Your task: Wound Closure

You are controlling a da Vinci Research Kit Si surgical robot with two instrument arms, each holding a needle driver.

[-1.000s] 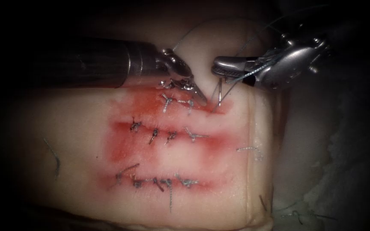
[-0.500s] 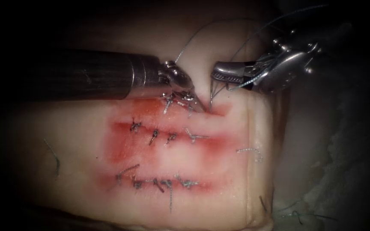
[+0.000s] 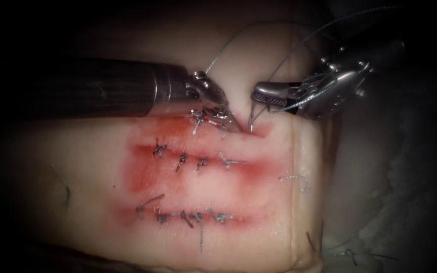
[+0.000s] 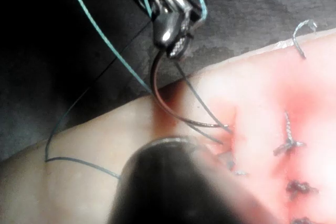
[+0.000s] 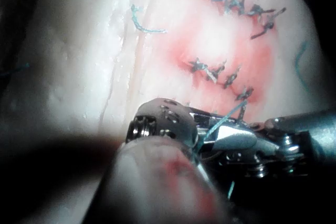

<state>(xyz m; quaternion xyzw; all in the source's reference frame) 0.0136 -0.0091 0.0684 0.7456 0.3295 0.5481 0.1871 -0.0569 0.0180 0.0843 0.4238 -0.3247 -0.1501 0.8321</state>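
Tissue under both tools — right tool grips the needle, tip at the cut; left tool — jaw state unclear.

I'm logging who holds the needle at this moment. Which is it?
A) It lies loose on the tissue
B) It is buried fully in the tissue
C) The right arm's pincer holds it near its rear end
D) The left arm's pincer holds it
C: the right arm's pincer is shut on the needle near its rear end, and the curve runs down to the cut in the tissue.
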